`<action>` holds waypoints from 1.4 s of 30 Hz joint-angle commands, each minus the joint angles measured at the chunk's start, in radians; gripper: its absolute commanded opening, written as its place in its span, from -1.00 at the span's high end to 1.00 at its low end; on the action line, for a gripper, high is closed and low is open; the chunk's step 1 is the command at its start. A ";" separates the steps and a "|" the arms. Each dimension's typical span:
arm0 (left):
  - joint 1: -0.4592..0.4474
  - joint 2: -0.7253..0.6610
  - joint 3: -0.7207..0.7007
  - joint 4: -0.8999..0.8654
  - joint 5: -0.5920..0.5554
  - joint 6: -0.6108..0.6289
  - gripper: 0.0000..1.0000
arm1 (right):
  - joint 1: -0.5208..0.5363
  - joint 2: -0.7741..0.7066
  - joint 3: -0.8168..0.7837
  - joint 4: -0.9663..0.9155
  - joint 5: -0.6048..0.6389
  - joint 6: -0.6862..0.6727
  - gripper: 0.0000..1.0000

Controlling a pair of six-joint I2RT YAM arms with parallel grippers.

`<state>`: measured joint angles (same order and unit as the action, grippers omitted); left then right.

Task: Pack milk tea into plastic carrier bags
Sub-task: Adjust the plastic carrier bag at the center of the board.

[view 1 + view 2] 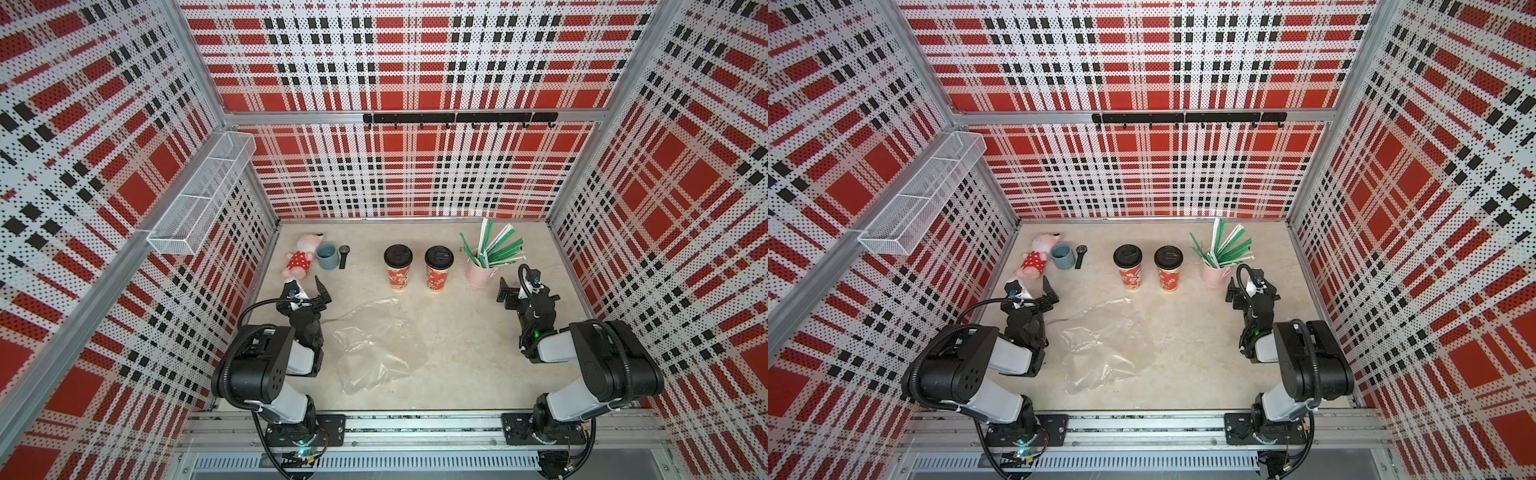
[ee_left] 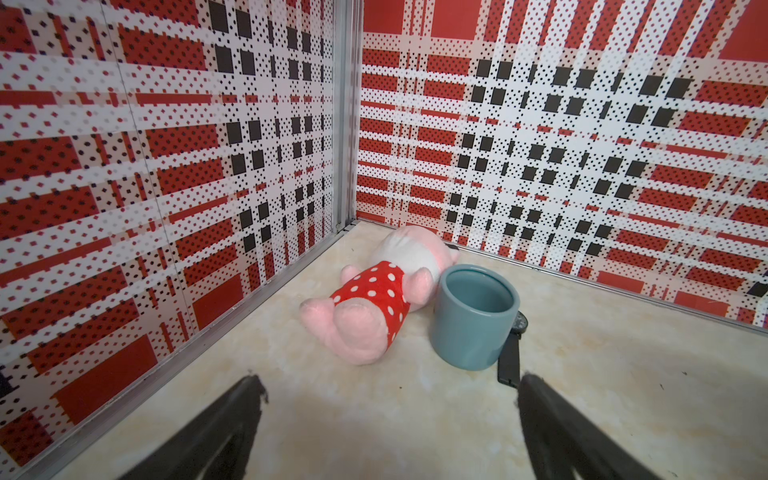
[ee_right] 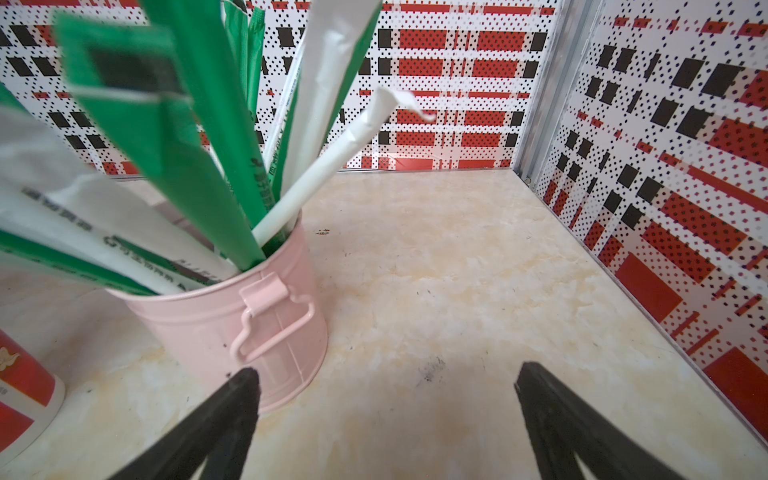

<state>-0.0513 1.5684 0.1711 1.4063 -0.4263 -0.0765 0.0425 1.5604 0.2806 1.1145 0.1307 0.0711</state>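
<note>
Risks first, then clearances.

Top views: both show the milk tea standing upright at frame centre toward the back wall, frame-left cup [image 1: 397, 268] beside frame-right cup [image 1: 438, 270], neither bagged. The plastic carrier bags [image 1: 374, 340] lie crumpled flat on the surface [image 1: 457, 353] just below the cups; I cannot tell how many layers. Left gripper [image 1: 322, 292] at centre-left and right gripper [image 1: 506, 294] at centre-right both stand with jaws spread, holding nothing. My worry is that the clear, limp film may slip from a pinch or come up doubled, and a tall cup nudged near its lid could topple. Open room between the arms looks generous, but the side walls sit close outside each arm.

Left wrist: jaws apart over bare surface. Plush toy [image 2: 365, 307], grey-blue mug [image 2: 473, 320] and watch [image 2: 510, 357] crowd the wall corner ahead, so reaching forward would strike them.

Right wrist: jaws apart, with the pink bucket [image 3: 232, 324] of straws [image 3: 187, 145] just beside one finger. Swinging toward the cups risks knocking it.
</note>
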 commanded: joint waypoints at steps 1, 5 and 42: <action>0.008 0.009 0.018 0.043 -0.009 0.018 -0.97 | -0.007 0.010 0.013 0.038 -0.005 -0.013 -0.99; 0.007 0.009 0.018 0.044 -0.009 0.019 -0.96 | -0.006 0.010 0.014 0.037 -0.005 -0.012 -0.99; -0.089 -0.484 0.471 -1.202 0.337 -0.501 -0.96 | 0.332 -0.319 0.472 -1.313 -0.289 0.541 -0.99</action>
<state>-0.0166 1.0447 0.5552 0.5179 -0.2554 -0.5144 0.3264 1.2076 0.6842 0.0891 -0.1280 0.5625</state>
